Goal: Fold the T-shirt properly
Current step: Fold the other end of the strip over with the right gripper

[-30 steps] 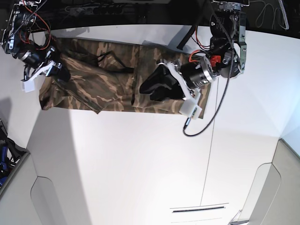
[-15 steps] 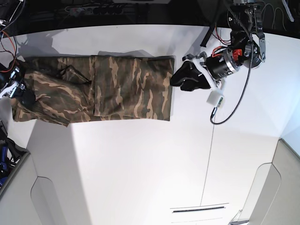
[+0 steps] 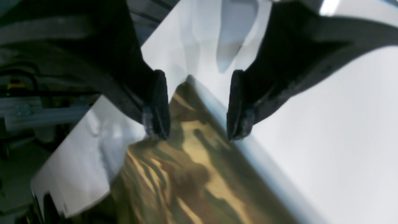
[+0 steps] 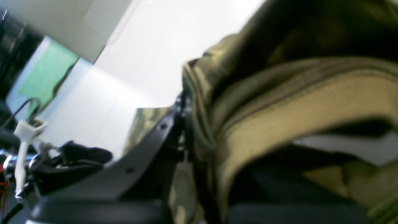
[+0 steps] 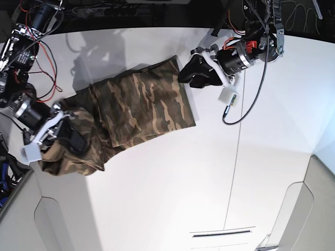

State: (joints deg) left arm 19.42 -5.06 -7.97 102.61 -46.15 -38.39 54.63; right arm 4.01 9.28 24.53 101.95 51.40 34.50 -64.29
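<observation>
The camouflage T-shirt point(image 5: 141, 107) lies slanted across the white table point(image 5: 172, 188), flat at its right half and bunched at its lower left end. My right gripper point(image 5: 73, 140) is shut on that bunched end. In the right wrist view the cloth fills the right part of the frame, with the tan ribbed collar point(image 4: 295, 115) close to the camera. My left gripper point(image 5: 184, 77) hovers at the shirt's upper right corner. Its fingers point(image 3: 157, 121) stand open, above the edge of the T-shirt point(image 3: 192, 174), with nothing pinched between them.
Cables and a dark back edge point(image 5: 131, 10) run along the far side of the table. A thin seam point(image 5: 236, 167) crosses the tabletop on the right. Grey panels point(image 5: 57, 225) border the front corners. A black cable point(image 5: 246, 112) loops from the left arm.
The right gripper dragged the shirt's left end toward the front, so the shirt now lies slanted and bunched there. The left gripper moved left to the shirt's upper right corner.
</observation>
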